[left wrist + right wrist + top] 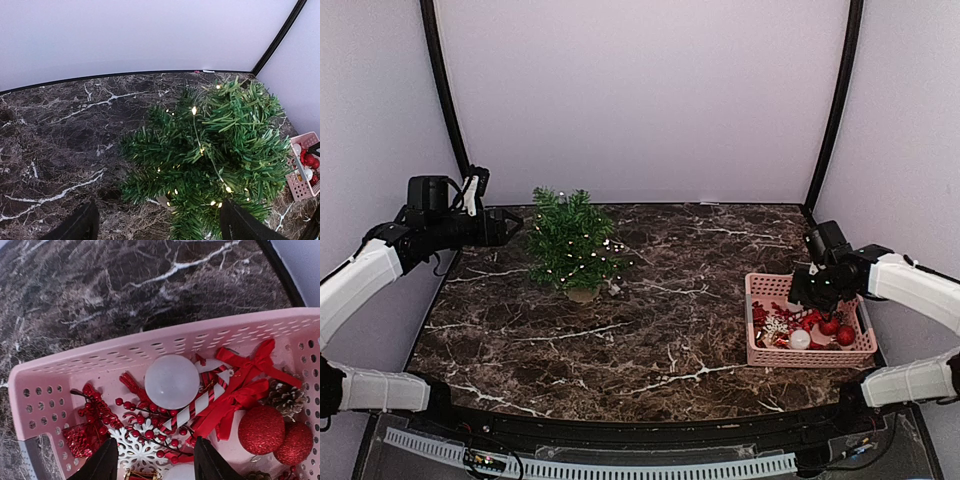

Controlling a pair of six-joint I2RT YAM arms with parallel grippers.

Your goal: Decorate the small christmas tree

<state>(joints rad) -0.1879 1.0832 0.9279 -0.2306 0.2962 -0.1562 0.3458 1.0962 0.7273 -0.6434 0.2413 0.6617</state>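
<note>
The small Christmas tree (570,240) stands in a tan pot at the table's back left, strung with lit fairy lights; it takes up the centre and right of the left wrist view (215,150). My left gripper (510,226) is open and empty, just left of the tree near its top. The pink basket (808,352) at the right holds ornaments: a white ball (171,381), a white snowflake (137,450), red berry sprigs (150,430), a striped candy cane (200,402), red bows (245,385), red glitter balls (261,430) and a pinecone (285,397). My right gripper (155,460) is half open and closing over the snowflake and berries, inside the basket.
Dark marble tabletop (670,300) lies between tree and basket. Pale walls and black frame posts (835,100) enclose the back and sides.
</note>
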